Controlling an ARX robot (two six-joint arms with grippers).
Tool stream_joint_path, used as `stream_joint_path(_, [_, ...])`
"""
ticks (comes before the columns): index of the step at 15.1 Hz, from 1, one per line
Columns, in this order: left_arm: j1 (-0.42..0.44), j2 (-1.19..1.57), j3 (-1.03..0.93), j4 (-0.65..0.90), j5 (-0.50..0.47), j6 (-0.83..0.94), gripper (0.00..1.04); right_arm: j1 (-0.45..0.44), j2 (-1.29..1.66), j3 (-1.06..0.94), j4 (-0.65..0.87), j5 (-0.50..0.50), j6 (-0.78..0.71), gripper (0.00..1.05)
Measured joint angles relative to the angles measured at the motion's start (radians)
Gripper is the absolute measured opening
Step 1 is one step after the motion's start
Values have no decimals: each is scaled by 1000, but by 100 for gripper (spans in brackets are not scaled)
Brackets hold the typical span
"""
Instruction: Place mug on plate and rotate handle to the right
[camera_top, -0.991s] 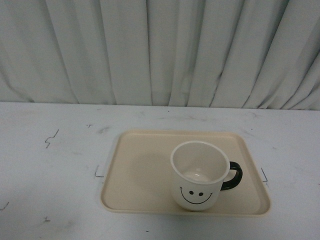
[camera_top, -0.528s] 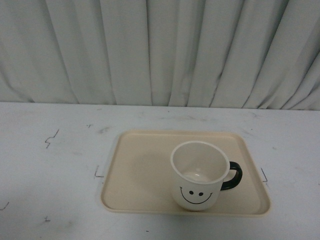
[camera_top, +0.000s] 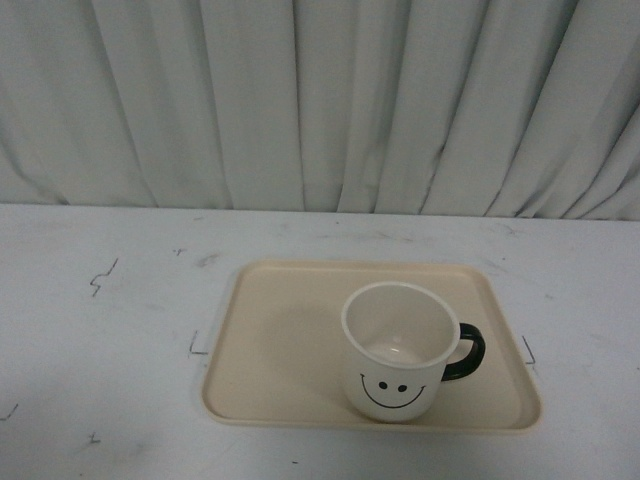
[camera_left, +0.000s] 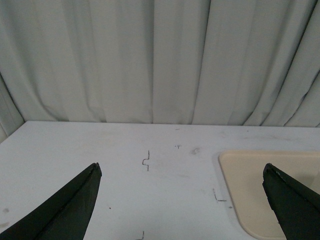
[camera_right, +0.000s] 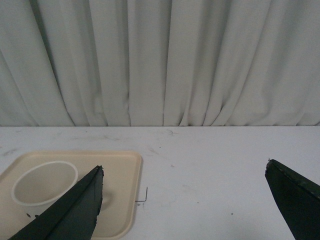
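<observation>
white table (camera_top: 120, 330) (black scuffs), pleated grey curtain (camera_top: 320, 100)

Mug (camera_top: 392, 352) upright on plate (camera_top: 280, 350), toward its front right; handle (camera_top: 466, 352) pointing right; plate on surface (camera_top: 110, 330), curtain (camera_top: 320, 100) behind, seemingly close.

Table (camera_top: 110, 340): white top, scuffed, with small dark marks scattered over it and thin black corner marks just beside the plate's left and right edges. Backed by a pale pleated curtain (camera_top: 320, 100). Plate (camera_top: 280, 350) lies flat on the table, right of centre, long sides running left to right. Mug (camera_top: 393, 360) stands on the plate, not on the table itself.
</observation>
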Motion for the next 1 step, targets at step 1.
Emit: stream_joint_path(1, [0,0,0,0,0,0,98,0,0,0,0,0,0,98])
